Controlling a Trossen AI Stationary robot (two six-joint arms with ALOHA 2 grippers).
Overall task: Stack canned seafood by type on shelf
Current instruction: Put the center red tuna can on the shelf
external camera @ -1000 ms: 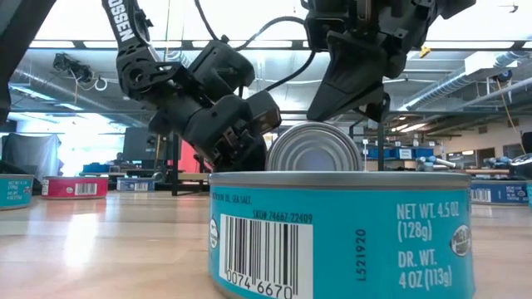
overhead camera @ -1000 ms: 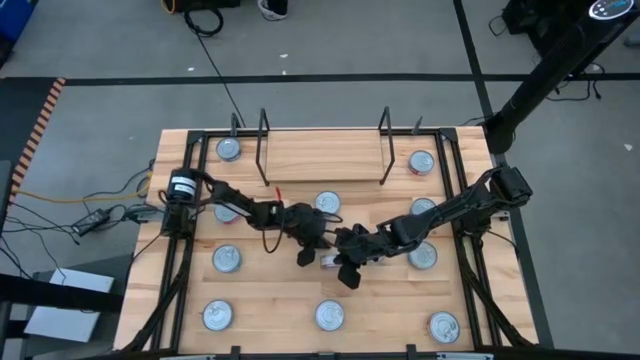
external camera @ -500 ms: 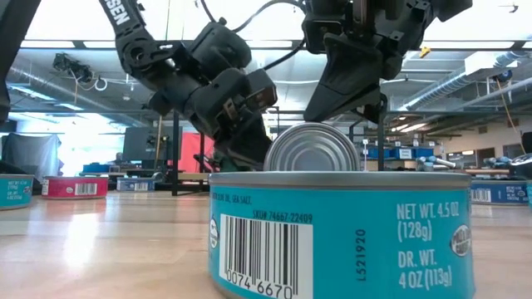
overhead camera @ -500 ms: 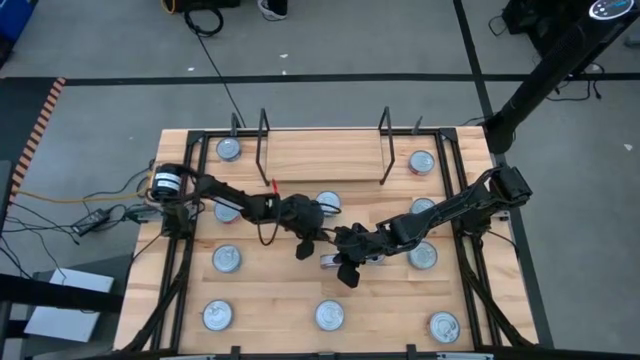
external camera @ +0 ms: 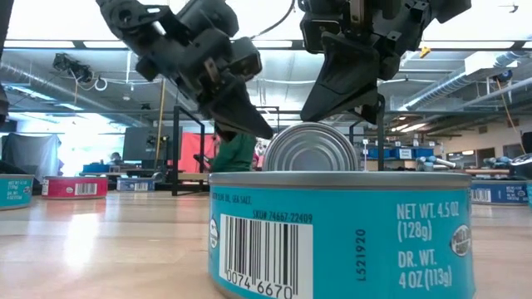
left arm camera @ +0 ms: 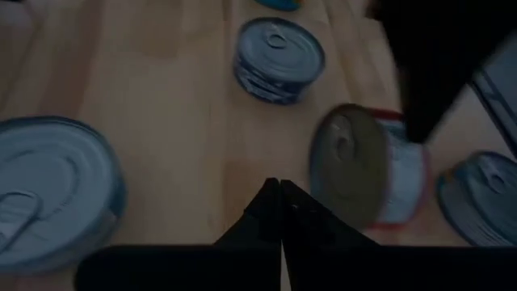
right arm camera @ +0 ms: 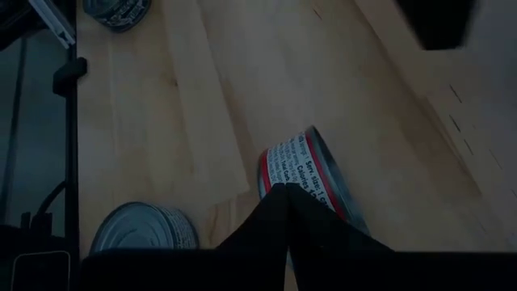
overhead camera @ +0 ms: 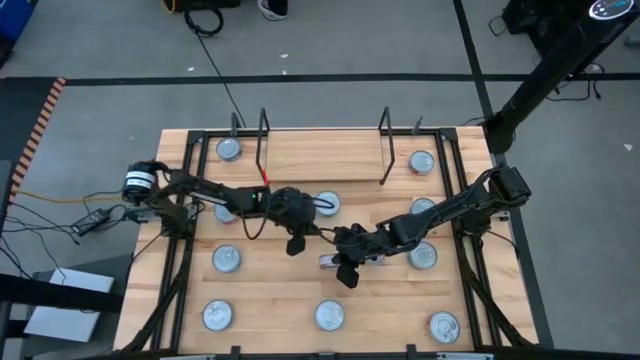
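Wrist views dim, soft. Low view backlit by bright ceiling lights; nearest tin (external camera: 341,237) sharp, background blurred. Overhead evenly lit.

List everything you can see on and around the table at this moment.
flat tins: ten, silver lids, scattered over the tabletop, none on the shelf.
tipped tin: one, red label, on its edge near the table's centre.
shelf: one, light wood with black wire uprights, along one table edge between two tins.
table: one, wood top, black frame rails.
cables: black, on the floor beside the table.
left tool: shut, raised near the centre, holding nothing.
right tool: shut, beside the tipped tin.
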